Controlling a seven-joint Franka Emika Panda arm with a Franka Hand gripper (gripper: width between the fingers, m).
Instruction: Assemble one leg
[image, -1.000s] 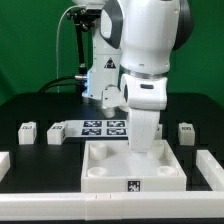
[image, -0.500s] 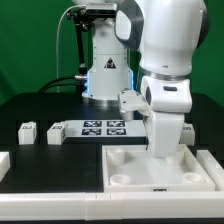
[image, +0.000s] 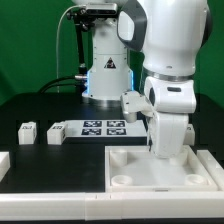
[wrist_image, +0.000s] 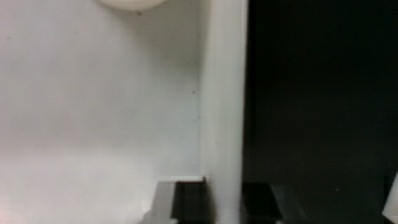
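Two small white legs with tags stand on the black table at the exterior view's left, one (image: 27, 131) further left than the other (image: 57, 133). The large white tray piece (image: 160, 172) with round corner sockets lies at the front right. My gripper (image: 165, 152) reaches down onto the tray's back wall, far from both legs. In the wrist view the gripper (wrist_image: 224, 190) straddles the tray's upright wall (wrist_image: 222, 100), with one dark finger (wrist_image: 187, 205) over the tray floor and the other over the table. It is shut on that wall.
The marker board (image: 100, 127) lies flat behind the tray, right of the legs. A white block (image: 4, 162) sits at the left edge. The arm's base (image: 105, 70) stands at the back. A round socket (wrist_image: 134, 5) shows in the wrist view.
Over the last second the tray and my gripper have slid to the exterior view's right. In the last half second they barely moved. The legs have not moved.
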